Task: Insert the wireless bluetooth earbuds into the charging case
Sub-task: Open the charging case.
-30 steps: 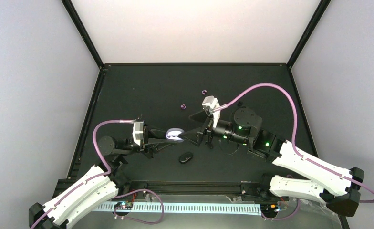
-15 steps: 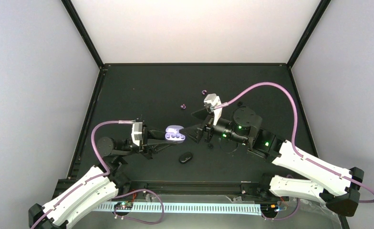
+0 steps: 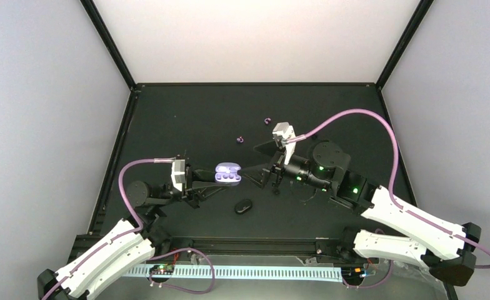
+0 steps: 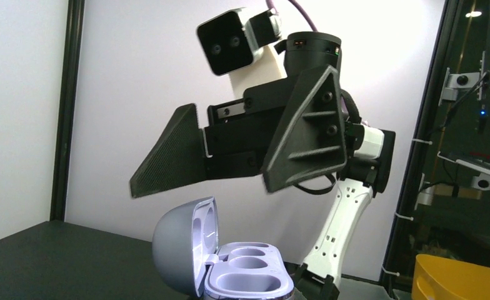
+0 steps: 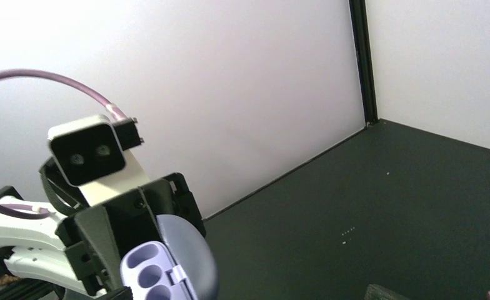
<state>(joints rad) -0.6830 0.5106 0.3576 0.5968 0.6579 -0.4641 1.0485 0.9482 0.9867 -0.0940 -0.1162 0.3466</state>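
A lilac charging case (image 3: 228,174) is held above the black table with its lid swung open, and my left gripper (image 3: 222,177) is shut on its base. In the left wrist view the case (image 4: 250,275) shows three hollow wells and the upright lid (image 4: 179,250). My right gripper (image 3: 249,159) hangs open just right of the case, not touching it, with nothing in it; its spread fingers (image 4: 167,156) fill that view. Two purple earbuds (image 3: 240,139) (image 3: 267,120) lie on the table behind the right gripper. The right wrist view shows the case (image 5: 161,265) with its lid on the right.
A black oval case (image 3: 244,205) lies shut on the table in front of the lilac one. The black table (image 3: 186,119) is walled by white panels with black corner posts. A yellow bin (image 4: 461,278) stands outside the cell.
The case's lid has swung open. My right gripper has drawn back to the right, away from the case, and spread a little wider. The left gripper has kept hold and shifted slightly left.
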